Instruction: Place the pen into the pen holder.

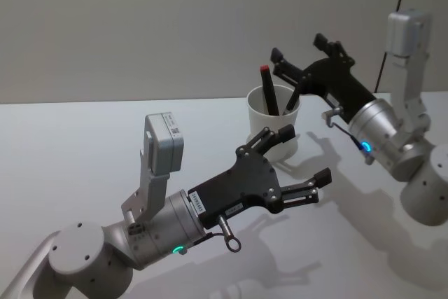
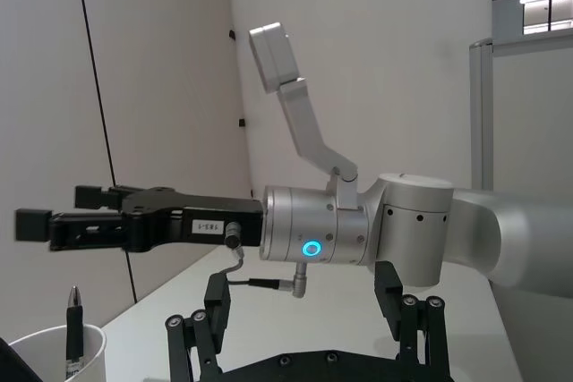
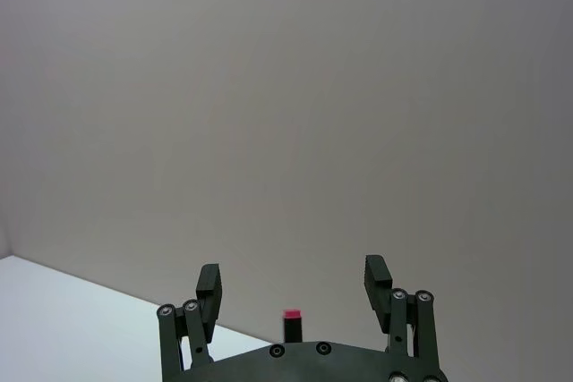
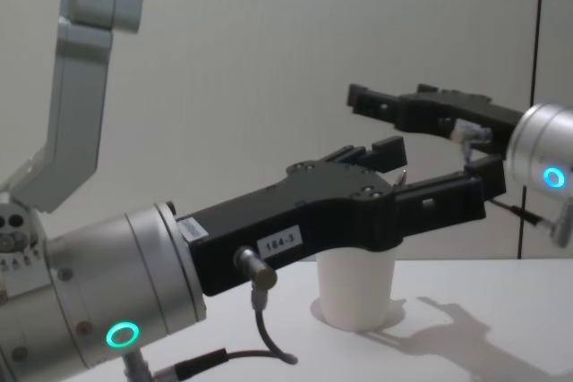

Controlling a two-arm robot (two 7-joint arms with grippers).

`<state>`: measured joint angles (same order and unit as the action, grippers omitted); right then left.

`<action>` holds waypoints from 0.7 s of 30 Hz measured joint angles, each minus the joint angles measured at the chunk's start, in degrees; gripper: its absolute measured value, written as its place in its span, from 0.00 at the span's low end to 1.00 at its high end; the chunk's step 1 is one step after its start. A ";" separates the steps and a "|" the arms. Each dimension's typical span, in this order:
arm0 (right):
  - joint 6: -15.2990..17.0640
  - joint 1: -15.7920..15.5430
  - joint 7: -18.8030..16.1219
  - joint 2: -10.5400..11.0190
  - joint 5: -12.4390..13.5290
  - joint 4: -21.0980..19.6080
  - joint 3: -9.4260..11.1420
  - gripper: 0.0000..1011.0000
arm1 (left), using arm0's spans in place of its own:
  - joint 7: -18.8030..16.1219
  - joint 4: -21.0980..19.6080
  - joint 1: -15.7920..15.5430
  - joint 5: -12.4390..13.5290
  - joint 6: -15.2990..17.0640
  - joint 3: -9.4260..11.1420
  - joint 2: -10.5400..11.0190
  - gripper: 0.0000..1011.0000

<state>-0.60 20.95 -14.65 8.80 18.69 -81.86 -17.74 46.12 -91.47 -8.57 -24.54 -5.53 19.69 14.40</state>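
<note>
The pen holder [image 1: 271,127] is a white paper cup standing mid-table. A black pen with a red cap [image 1: 268,89] stands in it, and a second dark pen [image 1: 292,99] leans beside it. My right gripper [image 1: 299,47] hovers open just above and behind the cup, nothing between its fingers; the red cap [image 3: 292,316] shows between its fingers [image 3: 209,282]. My left gripper [image 1: 306,154] is open and empty, in front of the cup at about its height. From the left wrist I see the cup [image 2: 45,355] with a pen [image 2: 73,324] under the right gripper [image 2: 32,224].
The white table [image 1: 84,145] stretches to the left and front of the cup. A plain wall stands close behind. The right arm's silver wrist [image 1: 381,134] sits right of the cup. In the chest view the left gripper [image 4: 430,172] partly covers the cup [image 4: 356,292].
</note>
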 joint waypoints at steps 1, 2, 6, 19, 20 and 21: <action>0.01 -0.17 0.22 0.16 0.14 -0.23 0.08 0.99 | 0.00 0.00 0.00 0.00 0.00 0.00 0.00 0.99; 0.06 -0.52 0.78 0.48 0.44 -0.83 0.36 0.99 | 0.00 0.00 0.00 0.00 0.00 0.00 0.00 0.99; 0.19 -1.55 1.98 1.42 1.07 -2.31 1.02 0.99 | 0.00 0.00 0.00 0.00 0.00 0.00 0.00 0.99; 0.47 -3.92 3.17 2.54 0.90 -4.39 1.52 0.99 | -4.15 -0.11 -0.44 1.15 0.58 0.58 0.68 0.99; 0.49 -4.18 3.28 2.66 0.85 -4.64 1.57 0.99 | -5.26 -0.14 -0.57 1.48 0.74 0.74 0.87 0.99; 0.55 -4.63 3.47 2.86 0.75 -5.01 1.64 0.99 | -5.85 -0.16 -0.64 1.64 0.83 0.83 0.97 0.99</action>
<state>-0.05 16.32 -11.17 11.66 19.44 -86.87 -16.10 40.27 -91.63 -9.21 -22.90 -4.70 20.52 15.37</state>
